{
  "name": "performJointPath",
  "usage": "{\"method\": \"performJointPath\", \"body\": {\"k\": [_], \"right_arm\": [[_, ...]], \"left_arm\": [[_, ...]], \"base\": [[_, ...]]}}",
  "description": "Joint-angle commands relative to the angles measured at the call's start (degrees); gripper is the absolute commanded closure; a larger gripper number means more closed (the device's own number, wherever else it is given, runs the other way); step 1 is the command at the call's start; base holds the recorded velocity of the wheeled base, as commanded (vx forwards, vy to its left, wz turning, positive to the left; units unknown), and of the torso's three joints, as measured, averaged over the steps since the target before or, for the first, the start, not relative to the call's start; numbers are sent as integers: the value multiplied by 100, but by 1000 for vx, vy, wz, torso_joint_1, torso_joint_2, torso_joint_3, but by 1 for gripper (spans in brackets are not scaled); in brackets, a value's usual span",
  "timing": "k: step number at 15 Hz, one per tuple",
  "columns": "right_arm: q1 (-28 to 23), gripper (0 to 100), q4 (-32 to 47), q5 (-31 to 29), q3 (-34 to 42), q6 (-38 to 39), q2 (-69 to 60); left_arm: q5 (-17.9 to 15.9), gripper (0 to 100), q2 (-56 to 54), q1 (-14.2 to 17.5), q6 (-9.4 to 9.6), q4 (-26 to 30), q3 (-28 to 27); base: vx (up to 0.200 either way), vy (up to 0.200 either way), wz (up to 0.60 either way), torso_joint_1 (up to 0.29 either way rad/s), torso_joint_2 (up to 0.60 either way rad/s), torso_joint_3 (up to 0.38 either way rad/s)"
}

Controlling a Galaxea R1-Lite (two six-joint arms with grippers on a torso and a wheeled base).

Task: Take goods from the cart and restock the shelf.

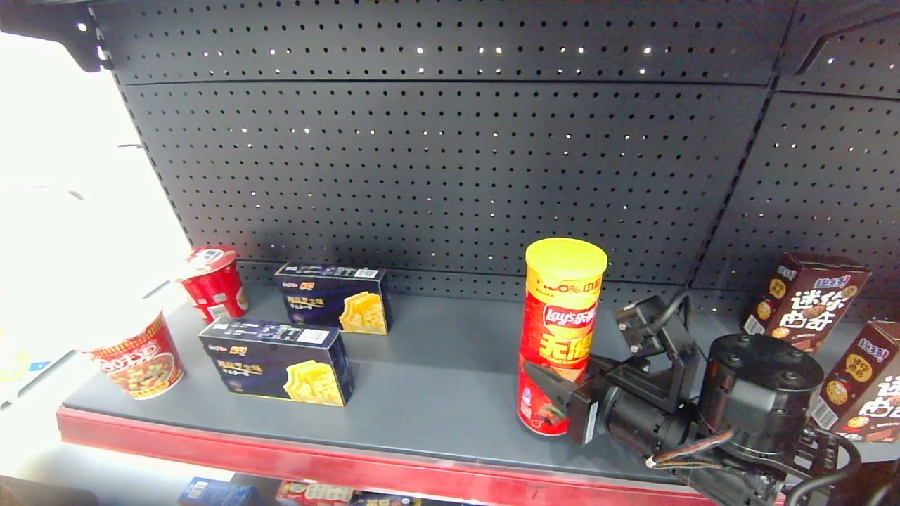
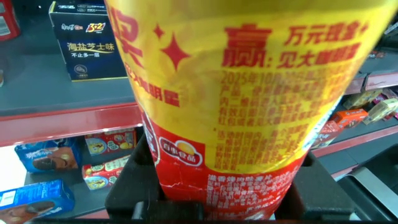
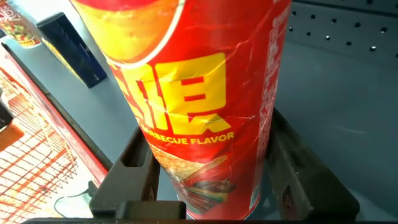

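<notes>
A tall red chips can (image 1: 562,330) with a yellow lid stands upright on the grey shelf (image 1: 436,379), near its front edge. My right gripper (image 1: 555,393) is shut on its lower part, one finger on each side. The right wrist view shows the same can (image 3: 199,93) between the right gripper's (image 3: 208,168) black fingers. In the left wrist view a second chips can (image 2: 249,93), yellow and red, sits in my left gripper (image 2: 224,180), which is shut on it in front of the shelving.
Two dark blue cracker boxes (image 1: 281,358) (image 1: 336,296) and two red noodle cups (image 1: 137,355) (image 1: 213,281) stand at the shelf's left. Brown biscuit boxes (image 1: 808,299) stand at the right. Bare shelf lies between the boxes and the can. Lower shelves hold blue packets (image 2: 37,155).
</notes>
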Motion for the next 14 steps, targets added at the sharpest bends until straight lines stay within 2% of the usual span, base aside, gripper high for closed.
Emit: {"method": "performJointPath", "body": {"k": [1, 4, 10, 11, 14], "right_arm": [[47, 100, -154, 1, 96, -16, 240], [3, 100, -505, 18, 236, -42, 302], [12, 100, -540, 18, 333, -51, 328], [21, 0, -540, 9, 333, -51, 328], [30, 0, -558, 18, 438, -51, 293]], "left_arm": [[-1, 100, -4, -1, -8, -2, 0], [8, 100, -4, -1, -105, -2, 0], [8, 100, -66, -9, -114, -2, 0], [8, 100, -74, -9, -114, -2, 0], [8, 100, -74, -9, -114, -2, 0]], "base": [[0, 0, 0, 0, 0, 0], [0, 0, 0, 0, 0, 0], [0, 0, 0, 0, 0, 0], [0, 0, 0, 0, 0, 0], [0, 0, 0, 0, 0, 0]]}}
